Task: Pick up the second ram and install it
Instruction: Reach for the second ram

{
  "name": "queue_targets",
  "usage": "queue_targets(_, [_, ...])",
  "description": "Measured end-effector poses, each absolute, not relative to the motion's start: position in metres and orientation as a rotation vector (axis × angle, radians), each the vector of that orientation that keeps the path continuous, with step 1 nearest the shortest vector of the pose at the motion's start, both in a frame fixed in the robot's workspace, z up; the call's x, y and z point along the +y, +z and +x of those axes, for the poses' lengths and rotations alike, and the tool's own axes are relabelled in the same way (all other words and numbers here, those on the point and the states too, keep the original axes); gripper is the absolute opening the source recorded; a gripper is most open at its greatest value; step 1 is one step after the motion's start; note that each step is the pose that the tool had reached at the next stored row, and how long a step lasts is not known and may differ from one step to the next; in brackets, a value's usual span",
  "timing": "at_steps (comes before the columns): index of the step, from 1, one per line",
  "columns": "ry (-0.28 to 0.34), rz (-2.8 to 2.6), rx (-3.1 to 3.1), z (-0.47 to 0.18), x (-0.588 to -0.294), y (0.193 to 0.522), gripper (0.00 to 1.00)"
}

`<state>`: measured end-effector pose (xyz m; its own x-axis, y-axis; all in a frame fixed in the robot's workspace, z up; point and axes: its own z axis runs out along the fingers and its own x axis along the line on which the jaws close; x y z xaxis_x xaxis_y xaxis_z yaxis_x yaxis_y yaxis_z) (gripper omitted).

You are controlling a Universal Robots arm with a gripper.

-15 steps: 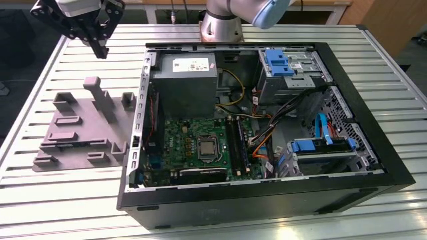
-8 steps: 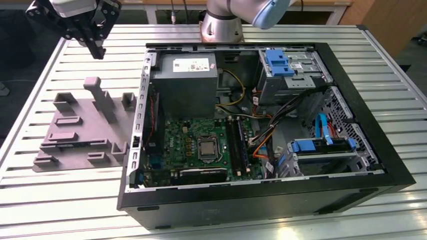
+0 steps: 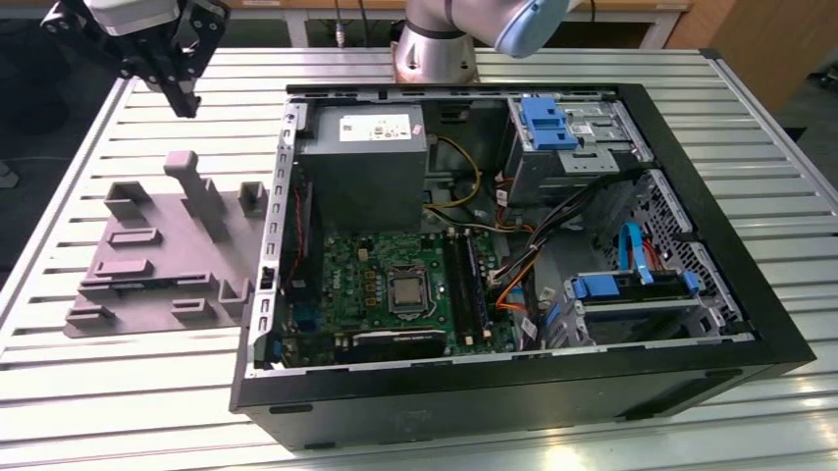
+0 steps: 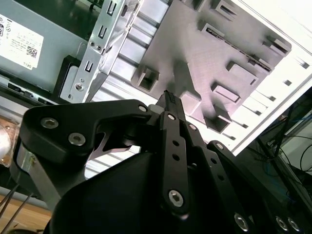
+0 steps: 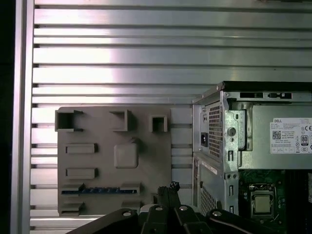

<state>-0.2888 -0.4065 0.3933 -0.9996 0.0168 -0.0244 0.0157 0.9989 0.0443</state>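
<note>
Matte black claw (image 3: 187,104), pinched closed and empty, hangs near blocky grey tray (image 3: 137,294) holding thin flat ram (image 5: 95,190).

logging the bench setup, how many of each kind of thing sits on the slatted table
computer case: 1
grey tray: 1
ram stick, lying in the tray: 1
total: 3
</note>
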Motion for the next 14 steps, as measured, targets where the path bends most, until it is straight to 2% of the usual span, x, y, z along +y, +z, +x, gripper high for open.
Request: queue_targets(14, [0.069, 0.018, 3.116, -0.2965, -0.4114, 0.3931, 0.11])
